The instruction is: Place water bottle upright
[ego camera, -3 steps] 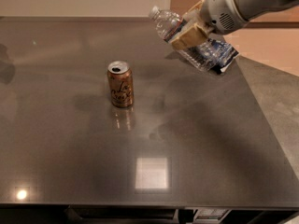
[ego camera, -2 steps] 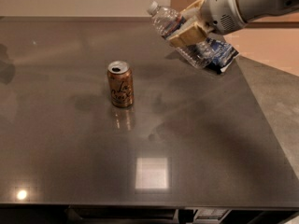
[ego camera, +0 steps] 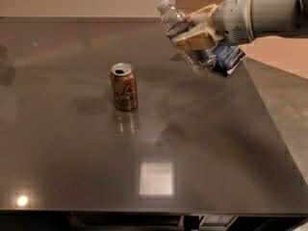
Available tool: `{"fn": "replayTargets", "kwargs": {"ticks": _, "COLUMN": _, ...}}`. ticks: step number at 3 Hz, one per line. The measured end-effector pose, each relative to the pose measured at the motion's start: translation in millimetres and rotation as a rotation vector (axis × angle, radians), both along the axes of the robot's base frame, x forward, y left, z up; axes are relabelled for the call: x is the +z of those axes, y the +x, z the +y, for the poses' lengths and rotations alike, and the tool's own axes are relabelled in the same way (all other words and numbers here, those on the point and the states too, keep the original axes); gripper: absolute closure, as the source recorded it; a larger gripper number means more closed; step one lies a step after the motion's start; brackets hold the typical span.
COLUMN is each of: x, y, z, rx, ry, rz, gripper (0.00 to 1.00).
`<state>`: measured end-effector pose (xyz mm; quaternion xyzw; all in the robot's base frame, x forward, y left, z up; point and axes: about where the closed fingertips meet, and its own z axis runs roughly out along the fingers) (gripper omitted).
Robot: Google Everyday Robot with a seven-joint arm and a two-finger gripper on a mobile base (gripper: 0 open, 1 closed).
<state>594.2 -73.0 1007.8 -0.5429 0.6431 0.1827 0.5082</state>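
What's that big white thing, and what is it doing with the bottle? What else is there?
The big white thing is a robot arm, reaching in from the upper right. At its end is a pincer, squeezed shut on a clear water bottle. The bottle hangs above the table, tilted, its white cap pointing up and left. One camera took the picture, looking down on the dark shiny table. On it an orange-brown soda can stands upright, apart from the bottle. Behind the bottle there is something blue; I cannot tell what it is.
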Motion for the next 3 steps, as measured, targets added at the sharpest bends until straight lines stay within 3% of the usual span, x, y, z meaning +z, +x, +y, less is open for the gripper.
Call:
{"fn": "replayTargets", "kwargs": {"ticks": 2, "x": -16.1, "y": -12.3, "z": -20.3, "rx": -0.076, "ry": 0.182, "rz": 0.014, "gripper": 1.0}}
{"fn": "replayTargets", "kwargs": {"ticks": 3, "x": -21.6, "y": -15.3, "z": -28.9, "rx": -0.06, "ry": 0.261, "rz": -0.031, "gripper": 1.0}}
